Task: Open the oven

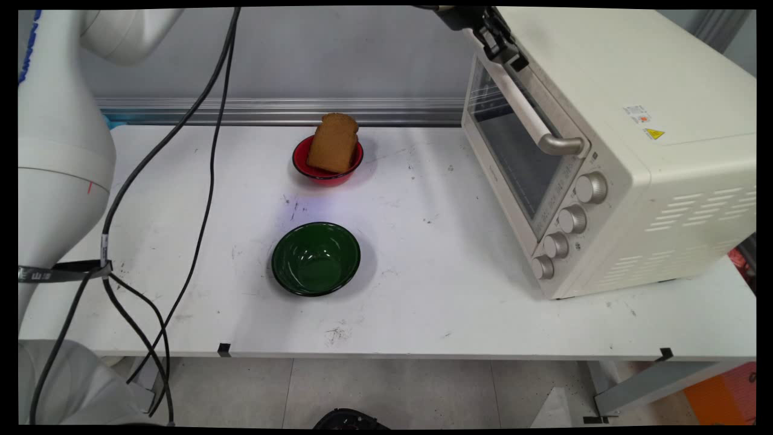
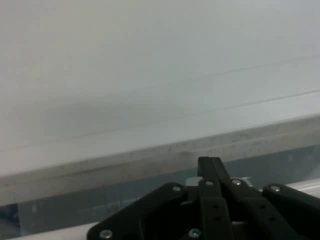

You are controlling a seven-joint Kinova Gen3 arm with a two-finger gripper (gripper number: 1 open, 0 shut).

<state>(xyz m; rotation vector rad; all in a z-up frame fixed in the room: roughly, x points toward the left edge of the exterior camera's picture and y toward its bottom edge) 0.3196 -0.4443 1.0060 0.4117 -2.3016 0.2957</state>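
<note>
claw (image 1: 510, 55) closed at oven handle (image 1: 531, 118) (upper end) | oven (image 1: 640, 151) door shut

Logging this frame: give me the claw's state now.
Claw: shut, at the top end of the toaster oven door handle; a grip cannot be told.

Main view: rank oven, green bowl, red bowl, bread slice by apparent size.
1. Oven, by far the largest.
2. Green bowl.
3. Red bowl, looks smaller than the green one, but it sits farther from the camera, so true size is unsure.
4. Bread slice, close to the red bowl in apparent size.
</note>
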